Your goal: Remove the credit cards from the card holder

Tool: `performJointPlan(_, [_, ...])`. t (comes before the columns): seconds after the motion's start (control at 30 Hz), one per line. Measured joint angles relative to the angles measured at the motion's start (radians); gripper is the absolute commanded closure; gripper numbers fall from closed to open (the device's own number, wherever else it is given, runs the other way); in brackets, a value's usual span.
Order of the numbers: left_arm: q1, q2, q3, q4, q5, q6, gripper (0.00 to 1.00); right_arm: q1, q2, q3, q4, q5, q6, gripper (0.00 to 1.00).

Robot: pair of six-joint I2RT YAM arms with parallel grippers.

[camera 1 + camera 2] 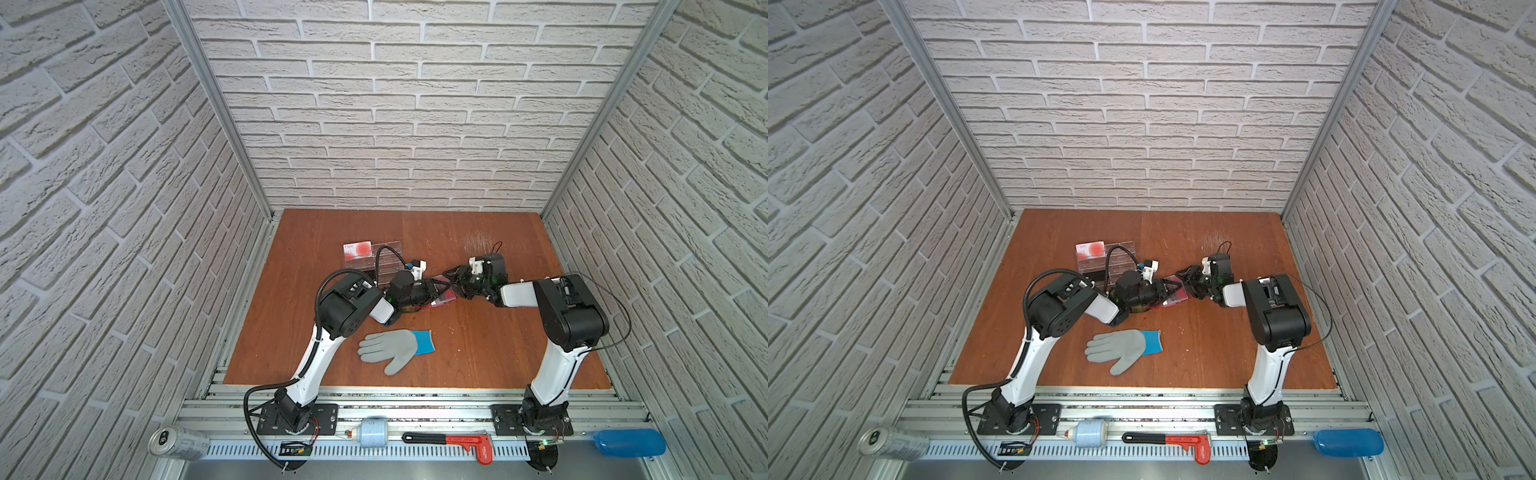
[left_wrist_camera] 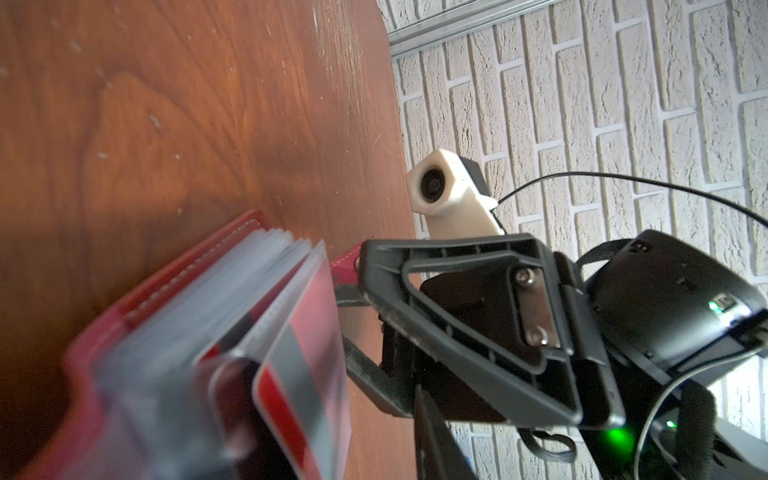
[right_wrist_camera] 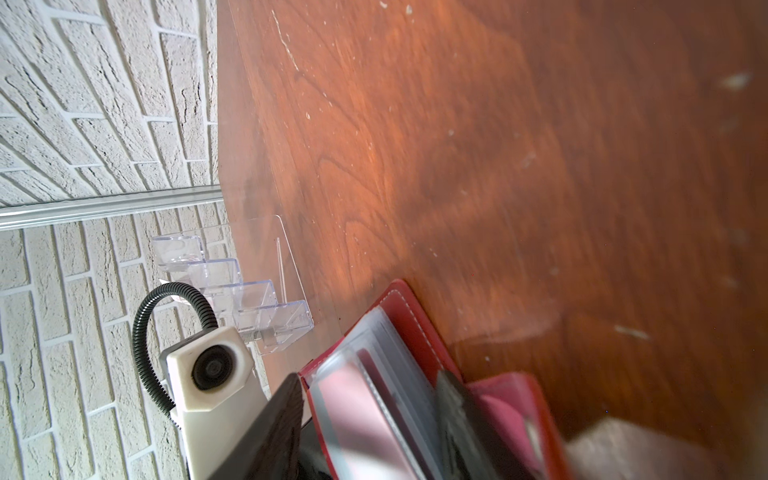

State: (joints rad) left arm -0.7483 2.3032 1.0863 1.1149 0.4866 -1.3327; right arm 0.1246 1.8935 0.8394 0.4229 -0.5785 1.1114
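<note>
- The card holder (image 1: 444, 297) is found open in the middle of the table (image 1: 478, 340), between both grippers.
- A red card (image 2: 299, 353) is seen inside one of its clear sleeves.
- The right gripper (image 1: 451, 280) is set with jaws apart astride the sleeves; whether they are pinched cannot be told.
- The left gripper (image 1: 437, 291) is laid over the holder; its jaws cannot be made out.

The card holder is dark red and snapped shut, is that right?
Not shut: the card holder is open, with its clear sleeves exposed, as the right wrist view shows. It is dark red.
</note>
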Motion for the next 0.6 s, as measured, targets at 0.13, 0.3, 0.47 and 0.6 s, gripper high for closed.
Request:
performJointPlan(0.13, [0.001, 0.000, -0.011, 0.020, 0.001, -0.006, 0.67, -0.001, 0.002, 0.000, 0.002, -0.011, 0.000, 0.46])
performJointPlan(0.3, [0.002, 0.000, -0.020, 0.037, 0.005, -0.007, 0.67, -0.010, 0.009, -0.008, 0.022, -0.030, 0.000, 0.46])
performJointPlan(0.47, [0.003, 0.000, -0.035, 0.066, 0.013, -0.016, 0.67, -0.014, 0.013, -0.010, 0.029, -0.050, 0.000, 0.46])
performJointPlan(0.6, [0.008, 0.000, -0.049, 0.090, 0.023, -0.030, 0.67, -0.015, 0.016, -0.010, 0.029, -0.060, 0.000, 0.46])
